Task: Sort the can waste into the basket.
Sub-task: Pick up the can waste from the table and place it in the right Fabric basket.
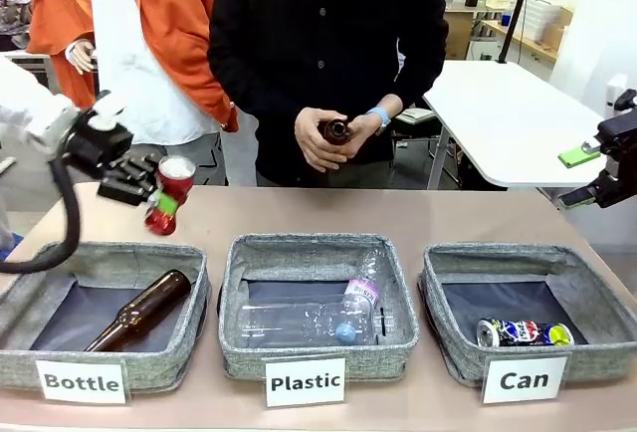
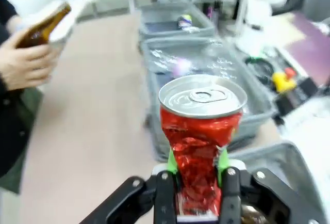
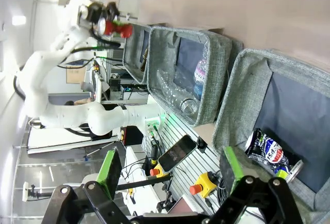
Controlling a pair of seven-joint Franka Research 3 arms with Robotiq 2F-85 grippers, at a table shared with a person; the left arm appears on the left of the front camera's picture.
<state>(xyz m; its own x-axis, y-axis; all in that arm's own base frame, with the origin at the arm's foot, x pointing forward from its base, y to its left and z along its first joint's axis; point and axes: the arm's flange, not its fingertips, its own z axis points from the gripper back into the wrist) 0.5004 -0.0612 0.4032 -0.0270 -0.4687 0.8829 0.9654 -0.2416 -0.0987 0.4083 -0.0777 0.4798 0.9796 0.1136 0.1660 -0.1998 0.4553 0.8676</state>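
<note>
1. Three baskets stand in a row along the worktop (image 1: 299,218)'s near edge: "Bottle" basket (image 1: 100,318) left, "Plastic" basket (image 1: 317,308) middle, "Can" basket (image 1: 528,313) right.
2. A dented can (image 1: 524,332) lies in the "Can" basket.
3. The left hand (image 1: 159,196) holds a can (image 1: 169,193) above the worktop, behind the "Bottle" basket.

A crumpled red can (image 1: 167,196) with a silver top is hanging tilted above the tabletop near the "Bottle" basket, pinched at its crushed waist. A dented blue, white and silver can (image 1: 524,332) is lying on its side inside the grey fabric "Can" basket (image 1: 453,342).
</note>
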